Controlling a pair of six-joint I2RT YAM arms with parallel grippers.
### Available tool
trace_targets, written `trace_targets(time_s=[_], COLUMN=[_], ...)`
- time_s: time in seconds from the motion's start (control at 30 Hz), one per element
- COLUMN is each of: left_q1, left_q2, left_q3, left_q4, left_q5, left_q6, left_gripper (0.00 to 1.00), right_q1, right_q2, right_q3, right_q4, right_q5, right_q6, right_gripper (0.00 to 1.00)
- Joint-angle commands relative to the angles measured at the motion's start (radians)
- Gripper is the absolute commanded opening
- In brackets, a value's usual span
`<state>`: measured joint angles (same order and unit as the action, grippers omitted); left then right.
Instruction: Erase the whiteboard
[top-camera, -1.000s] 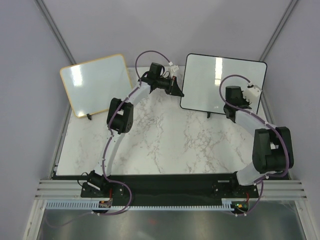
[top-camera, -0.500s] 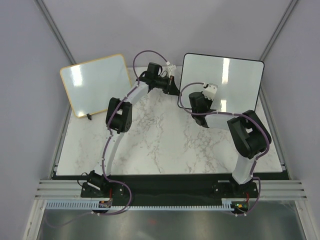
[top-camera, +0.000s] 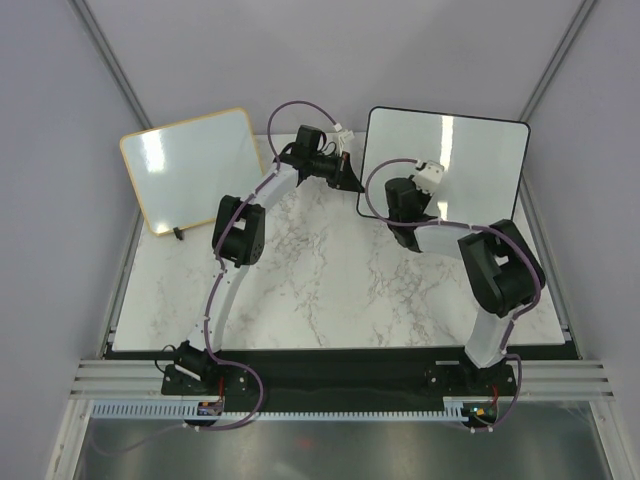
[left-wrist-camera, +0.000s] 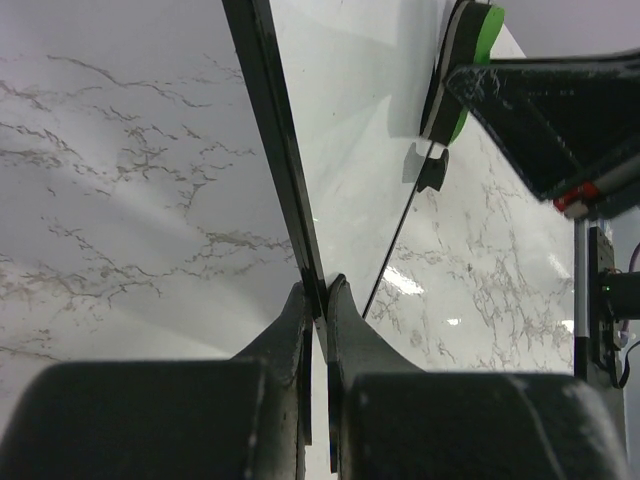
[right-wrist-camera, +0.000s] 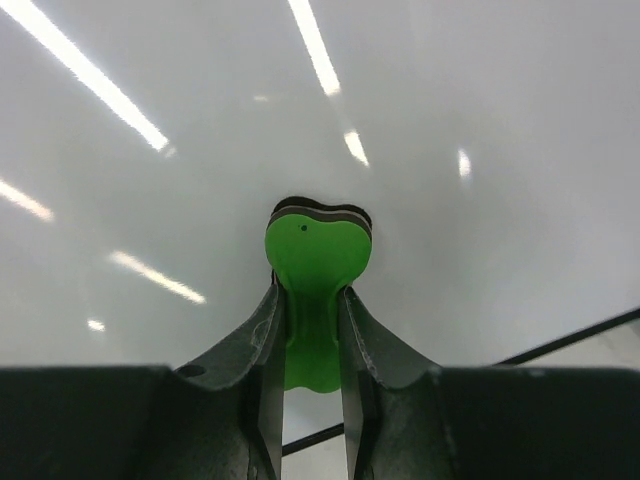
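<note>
The whiteboard, glossy white with a thin black frame, stands tilted at the back right and shows no marks. My left gripper is shut on its left frame edge; in the left wrist view the jaws pinch the black frame. My right gripper is shut on a green eraser with a dark felt pad and presses it flat on the lower left part of the board surface. The eraser also shows in the left wrist view, against the board.
A second whiteboard with a tan wooden frame lies at the back left. The marbled table top spans the middle. Grey walls close in the back and both sides.
My right gripper swept the eraser from the board's right edge to its lower left, then edged slightly right. The board shifted a little to the left. My left gripper kept its hold.
</note>
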<state>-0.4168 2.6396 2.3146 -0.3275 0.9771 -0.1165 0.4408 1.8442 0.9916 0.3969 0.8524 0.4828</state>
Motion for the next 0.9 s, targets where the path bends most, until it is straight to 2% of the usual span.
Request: trace_targets(time_s=[0.0, 0.07, 0.13, 0.3, 0.43, 0.53, 0.63, 0.7, 0.77, 0.87], left_q1=[-0.004, -0.005, -0.005, -0.020, -0.036, -0.036, -0.033, -0.033, -0.033, -0.031], left_q2=[-0.046, -0.046, -0.047, -0.049, -0.040, -0.036, -0.036, -0.035, -0.036, -0.038], left_q3=[0.026, 0.026, 0.025, 0.025, 0.028, 0.026, 0.017, 0.015, 0.014, 0.014], left_q4=[0.062, 0.064, 0.064, 0.073, 0.110, 0.111, 0.102, 0.100, 0.100, 0.091], left_q5=[-0.026, -0.026, -0.022, -0.014, 0.003, 0.003, -0.008, -0.009, -0.008, -0.009], left_q6=[0.084, 0.078, 0.075, 0.060, 0.005, 0.005, 0.017, 0.020, 0.021, 0.029], left_gripper=[0.02, 0.02, 0.02, 0.02, 0.02, 0.02, 0.02, 0.02, 0.02, 0.02], right_q1=[-0.086, -0.144, -0.206, -0.272, -0.370, -0.483, -0.615, -0.629, -0.631, -0.669], right_q2=[-0.094, -0.161, -0.232, -0.352, -0.428, -0.445, -0.424, -0.393, -0.347, -0.301], right_q3=[-0.071, -0.105, -0.165, -0.183, -0.174, -0.142, -0.127, -0.082, -0.045, 0.005], right_q4=[-0.104, -0.145, -0.141, -0.217, -0.286, -0.381, -0.293, -0.241, -0.225, -0.178], right_q5=[0.109, 0.045, -0.001, -0.058, -0.231, -0.245, -0.465, -0.562, -0.581, -0.662], right_q6=[0.062, 0.144, 0.158, 0.139, 0.091, 0.060, -0.048, -0.119, -0.168, -0.164], right_gripper=[0.00, 0.00, 0.00, 0.00, 0.00, 0.00, 0.00, 0.00, 0.00, 0.00])
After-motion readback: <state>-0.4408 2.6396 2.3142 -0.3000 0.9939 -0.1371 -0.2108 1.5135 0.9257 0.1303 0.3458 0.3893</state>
